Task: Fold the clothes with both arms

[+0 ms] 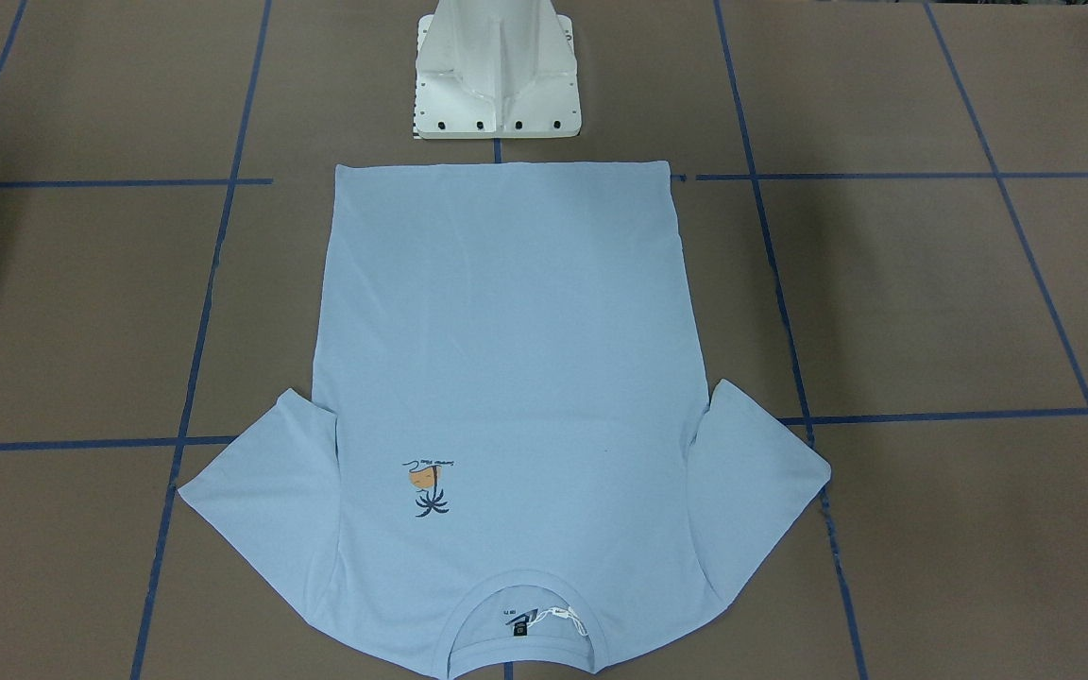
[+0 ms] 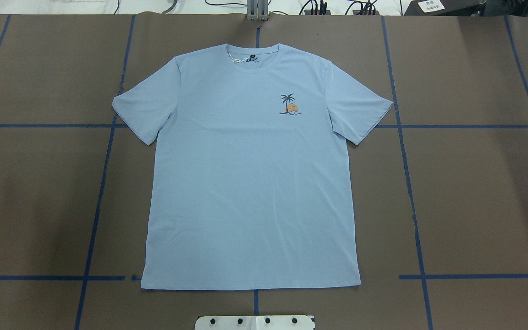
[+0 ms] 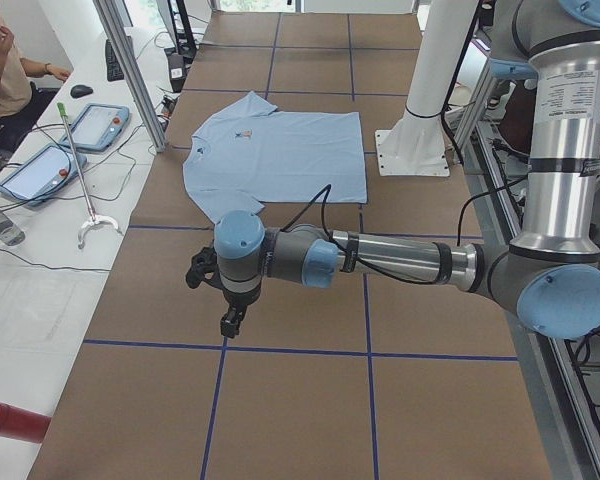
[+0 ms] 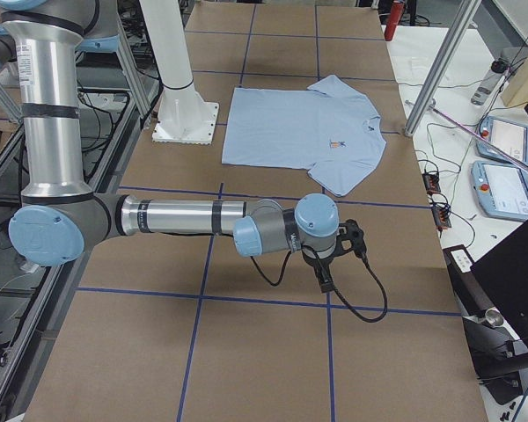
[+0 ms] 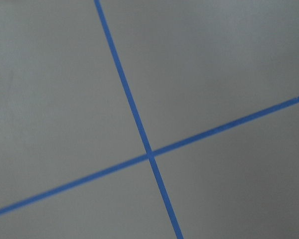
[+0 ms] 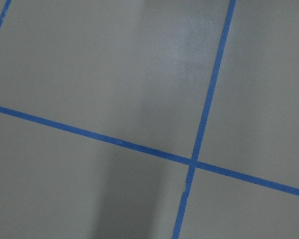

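The light blue T-shirt [image 2: 250, 183] lies flat and spread out, front up, on the brown table, with both sleeves out. Its collar [image 2: 252, 68] is on the far side from the robot base and its hem on the near side. The palm logo [image 2: 289, 105] is on the chest. The shirt also shows in the front-facing view [image 1: 506, 359]. My left gripper [image 3: 230, 322] hangs over bare table well off the shirt's left side. My right gripper [image 4: 326, 283] hangs over bare table well off its right side. I cannot tell whether either is open or shut. Both wrist views show only table and tape.
The white pedestal base [image 1: 497, 66] stands just behind the shirt's hem. Blue tape lines [image 2: 410, 183] grid the table. An aluminium post [image 3: 130, 70], tablets [image 3: 100, 125] and a seated person [image 3: 0, 70] are on the operators' side.
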You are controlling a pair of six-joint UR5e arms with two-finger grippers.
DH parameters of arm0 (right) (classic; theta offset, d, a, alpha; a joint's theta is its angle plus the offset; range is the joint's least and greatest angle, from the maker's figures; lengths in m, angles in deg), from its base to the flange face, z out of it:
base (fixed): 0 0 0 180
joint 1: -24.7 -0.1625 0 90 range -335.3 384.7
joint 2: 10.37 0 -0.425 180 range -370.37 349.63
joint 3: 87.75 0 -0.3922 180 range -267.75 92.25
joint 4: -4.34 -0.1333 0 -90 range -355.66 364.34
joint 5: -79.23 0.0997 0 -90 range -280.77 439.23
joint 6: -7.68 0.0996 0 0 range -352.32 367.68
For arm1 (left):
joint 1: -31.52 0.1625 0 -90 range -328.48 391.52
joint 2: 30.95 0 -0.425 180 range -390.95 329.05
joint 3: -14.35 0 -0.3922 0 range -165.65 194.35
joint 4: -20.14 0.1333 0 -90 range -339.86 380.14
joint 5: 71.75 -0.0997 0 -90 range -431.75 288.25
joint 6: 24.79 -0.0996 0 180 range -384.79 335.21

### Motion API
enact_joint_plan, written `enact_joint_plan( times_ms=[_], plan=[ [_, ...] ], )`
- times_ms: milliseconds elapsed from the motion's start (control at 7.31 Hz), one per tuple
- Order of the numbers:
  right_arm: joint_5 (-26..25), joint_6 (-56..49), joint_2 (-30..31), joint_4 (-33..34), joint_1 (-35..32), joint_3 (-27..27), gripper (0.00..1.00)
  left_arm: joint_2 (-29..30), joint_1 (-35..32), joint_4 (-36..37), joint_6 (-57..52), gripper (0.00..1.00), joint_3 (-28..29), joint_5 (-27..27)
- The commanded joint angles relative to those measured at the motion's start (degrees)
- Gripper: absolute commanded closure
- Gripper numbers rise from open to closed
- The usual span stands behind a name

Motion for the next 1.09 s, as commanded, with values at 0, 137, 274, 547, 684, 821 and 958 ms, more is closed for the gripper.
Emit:
enact_joint_plan(
  times_ms=[0,137,274,547,684,821,958],
  plan=[
    [0.94,13.79,-5.09,-3.91,5.32,-2.26,0.0,0.22,-0.03,-1.91,-0.13,0.0,1.23,0.26],
    [0.85,21.9,-7.2,-8.18,8.32,-3.31,0.0,0.31,-0.03,-1.91,-0.13,0.0,1.14,0.27],
    [0.42,30.69,-9.83,-14.05,12.18,-5.06,0.01,0.48,0.05,-1.91,-0.04,0.0,1.14,0.27],
    [-7.87,42.84,-15.11,-26.35,21.05,-11.98,0.04,0.48,-0.03,-1.91,-0.04,0.0,0.7,0.27],
    [-12.55,50.3,-17.66,-29.55,25.71,-13.67,0.08,0.48,-0.03,-1.91,-0.04,0.0,0.7,0.27],
    [-17.21,53.16,-18.55,-30.8,29.93,-14.12,0.12,0.48,-0.03,-1.91,-0.04,0.0,0.61,0.27],
    [-21.86,53.62,-19.08,-31.07,33.37,-14.04,0.19,0.57,-0.03,-1.91,-0.13,0.0,0.7,0.27]
  ],
)
